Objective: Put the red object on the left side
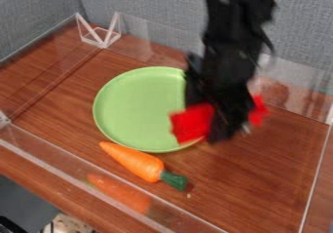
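Observation:
The red object, a long bright red block, hangs in the air over the right rim of the green plate. My gripper is shut on its middle, with the block's ends sticking out on both sides. The arm and the block are blurred by motion. The black arm comes down from the top of the view and hides the plate's right edge.
An orange carrot with a green stem lies near the front edge, just below the plate. A clear plastic corner piece of the walls sits at the back left. Clear walls border the wooden table.

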{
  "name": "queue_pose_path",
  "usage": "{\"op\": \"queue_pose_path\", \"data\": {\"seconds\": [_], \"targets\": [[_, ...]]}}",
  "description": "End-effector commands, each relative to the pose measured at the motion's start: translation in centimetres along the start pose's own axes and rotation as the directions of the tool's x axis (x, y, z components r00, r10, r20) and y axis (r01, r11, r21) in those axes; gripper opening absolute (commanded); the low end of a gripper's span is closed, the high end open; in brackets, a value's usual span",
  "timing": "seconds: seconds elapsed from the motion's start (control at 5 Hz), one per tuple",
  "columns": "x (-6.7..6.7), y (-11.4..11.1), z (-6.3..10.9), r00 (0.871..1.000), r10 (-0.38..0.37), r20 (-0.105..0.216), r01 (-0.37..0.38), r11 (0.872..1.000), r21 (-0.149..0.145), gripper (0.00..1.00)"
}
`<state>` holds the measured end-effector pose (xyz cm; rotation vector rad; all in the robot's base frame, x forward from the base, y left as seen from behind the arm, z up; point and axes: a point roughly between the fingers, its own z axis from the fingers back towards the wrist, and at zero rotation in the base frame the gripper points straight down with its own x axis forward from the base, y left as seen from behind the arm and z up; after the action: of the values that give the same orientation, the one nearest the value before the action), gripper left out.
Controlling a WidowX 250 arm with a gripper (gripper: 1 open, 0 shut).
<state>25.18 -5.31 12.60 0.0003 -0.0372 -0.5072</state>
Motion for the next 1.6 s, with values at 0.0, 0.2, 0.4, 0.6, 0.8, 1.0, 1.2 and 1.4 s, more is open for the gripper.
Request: {"op": "queue_pose_path", "data": {"seconds": [0.0, 0.2, 0.4, 0.6, 0.8, 1.0, 1.2, 1.4], "targets": [[-1.5, 3.4, 1.3, 0.993, 0.093, 0.070, -0.097, 0.994, 0.045, 0.00], [-4.0, 6.0, 0.1, 0.980, 0.180, 0.088, -0.185, 0.982, 0.045, 0.00], [-5.9, 7.9, -0.7, 0.970, 0.219, 0.106, -0.226, 0.973, 0.053, 0.00], [-5.1, 7.2, -1.2, 0.970, 0.200, 0.137, -0.207, 0.977, 0.042, 0.00], [-5.0, 6.3, -1.5, 0.965, 0.204, 0.163, -0.211, 0.977, 0.030, 0.00], [-4.3, 5.5, -1.7, 0.938, 0.298, 0.178, -0.306, 0.952, 0.020, 0.00], [-4.1, 5.9, -2.1, 0.912, 0.360, 0.196, -0.370, 0.929, 0.016, 0.00], [-4.1, 6.3, -2.5, 0.884, 0.421, 0.204, -0.433, 0.901, 0.014, 0.00]]}}
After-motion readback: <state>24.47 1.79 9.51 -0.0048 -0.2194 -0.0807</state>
